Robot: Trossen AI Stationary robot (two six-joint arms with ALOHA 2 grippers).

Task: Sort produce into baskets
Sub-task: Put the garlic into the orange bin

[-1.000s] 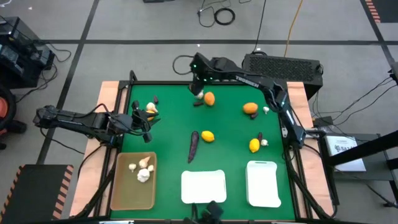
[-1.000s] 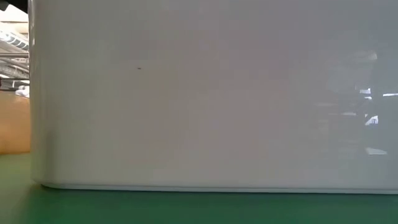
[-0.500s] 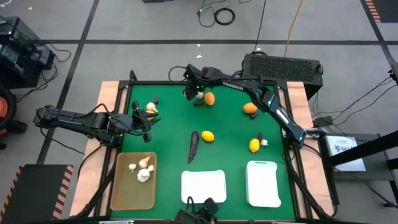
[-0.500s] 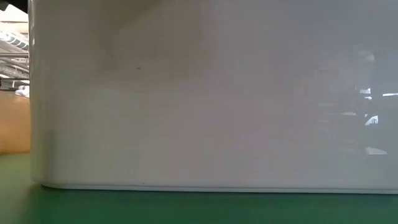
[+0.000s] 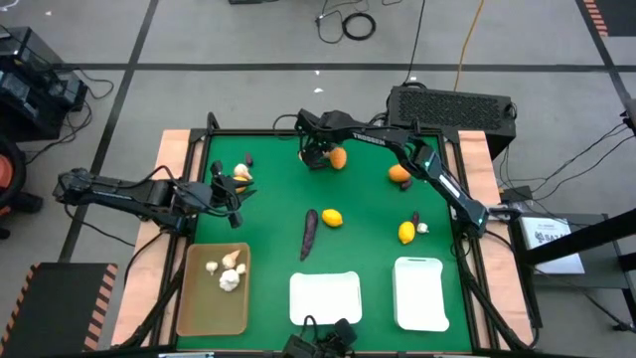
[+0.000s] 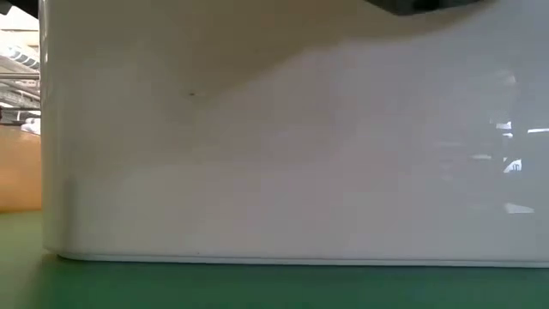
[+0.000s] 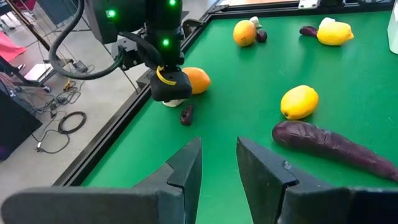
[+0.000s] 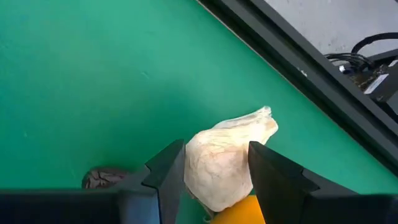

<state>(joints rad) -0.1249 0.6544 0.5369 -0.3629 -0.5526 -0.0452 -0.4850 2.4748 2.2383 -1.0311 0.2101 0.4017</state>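
My right gripper [image 5: 316, 151] reaches to the far edge, left of centre. It is part open around a whitish knobbly bulb [image 8: 224, 155] beside an orange fruit [image 5: 339, 157]. A small dark purple piece [image 8: 102, 178] lies close by. My left gripper [image 5: 236, 196] is at the left, slightly open and empty, near another bulb [image 5: 241, 174]. A long purple piece [image 5: 309, 232], a yellow fruit [image 5: 332, 218] and more fruits [image 5: 399, 172] lie on the green mat. The tan basket [image 5: 199, 308] holds three bulbs. Two white baskets [image 5: 325, 298] [image 5: 420, 293] stand at the near edge. My right gripper has the bulb's two opposite sides [image 8: 194, 163] between its two fingers. The fingers come from above, pointing down. The bulb rests on the mat against the orange fruit [image 8: 233, 211], its pointed tip [image 8: 266, 114] sticking out beyond the fingers.
A black frame [image 5: 258, 132] runs along the table's far edge just behind the right gripper. In the low view a white basket's wall [image 6: 274, 154] fills nearly everything, with the tan basket [image 6: 17, 172] at its side. Open green mat lies mid-table.
My right gripper has come down over the bulb by the orange fruit, which it now covers in the high view. The left arm has kept still.
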